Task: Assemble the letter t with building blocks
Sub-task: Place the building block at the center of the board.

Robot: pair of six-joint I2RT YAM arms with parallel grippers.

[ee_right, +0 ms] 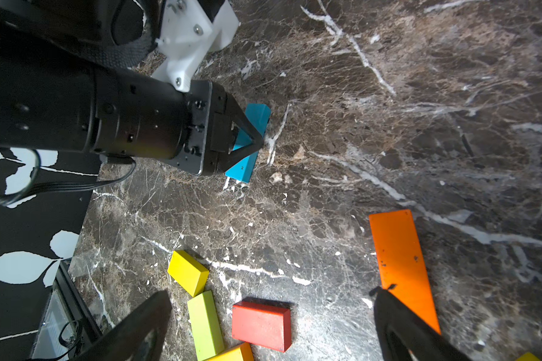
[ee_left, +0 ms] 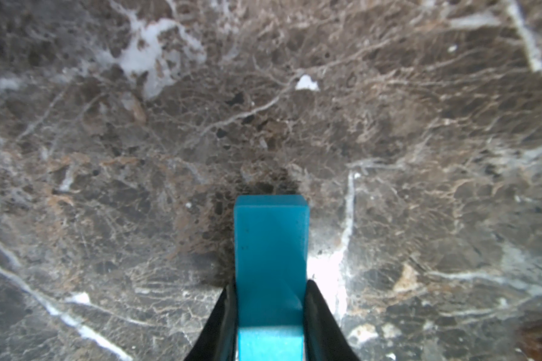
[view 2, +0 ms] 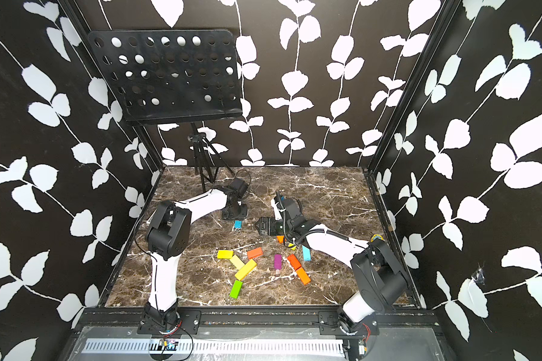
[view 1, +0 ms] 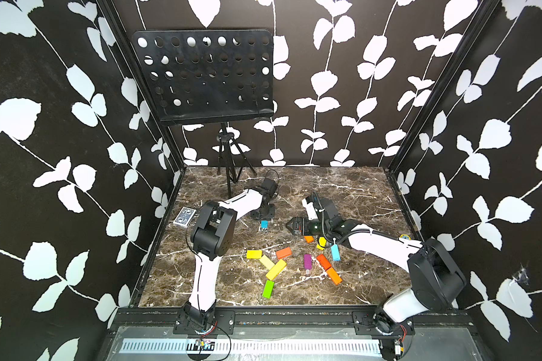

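Tabletop (ee_left: 420, 125) glossy, marble-look; cyan block (ee_left: 270, 250) smooth, fairly matt.

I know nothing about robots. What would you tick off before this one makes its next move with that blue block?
1. Left fingers pinch the cyan block from both sides: ok.
2. Cyan block's far end resting on the table: cannot tell.
3. Marble right around the cyan block free of other blocks: ok.
4. Right fingers spread wide, holding nothing: ok.
5. Gap between right fingers and left fingers in both top views: ok.
6. Letter t formed: not ok; the loose blocks lie scattered, no stem or bar laid.
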